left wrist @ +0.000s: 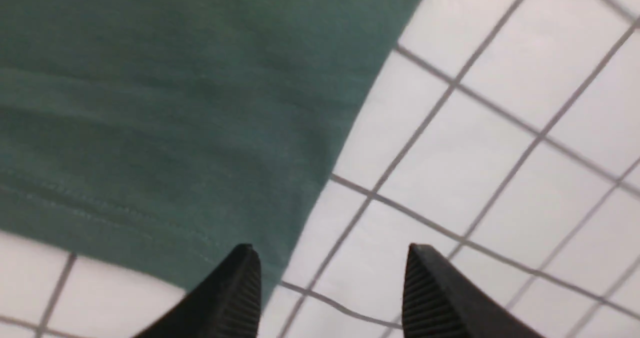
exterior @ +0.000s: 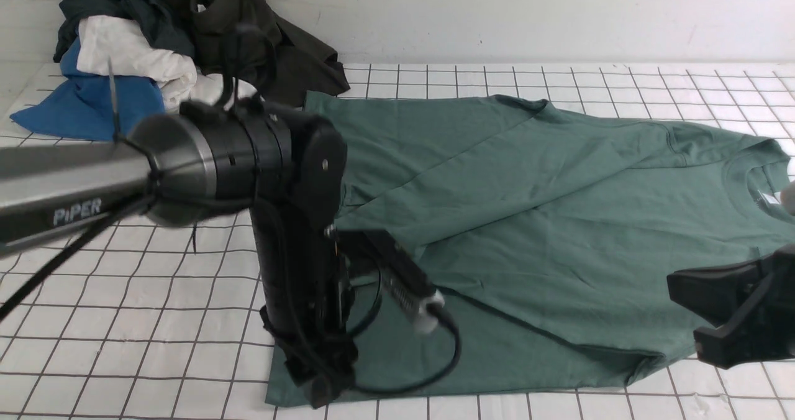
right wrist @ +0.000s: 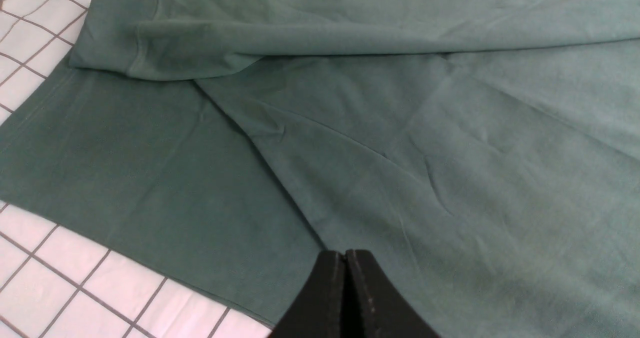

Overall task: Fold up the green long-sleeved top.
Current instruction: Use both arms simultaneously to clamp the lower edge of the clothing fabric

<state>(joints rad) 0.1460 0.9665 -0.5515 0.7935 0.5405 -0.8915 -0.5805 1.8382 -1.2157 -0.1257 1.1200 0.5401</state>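
Green top [exterior: 559, 221], one, near one clothes pile [exterior: 155, 47].

Clothes pile [exterior: 180, 41] on gridded table [exterior: 155, 308].

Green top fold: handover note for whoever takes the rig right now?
Left end effector: open, low over the near hem corner of the green top, gripping nothing.
Right end effector: shut, above the top near the collar end, with no cloth visible between its fingers.
Top: flat on the gridded table, hem to the robot's left, collar to its right. Clothes pile at far left, apart from it.
Done: a sleeve lies across the body, cuff near the hem.
Left: grasp the hem and fold the body over.
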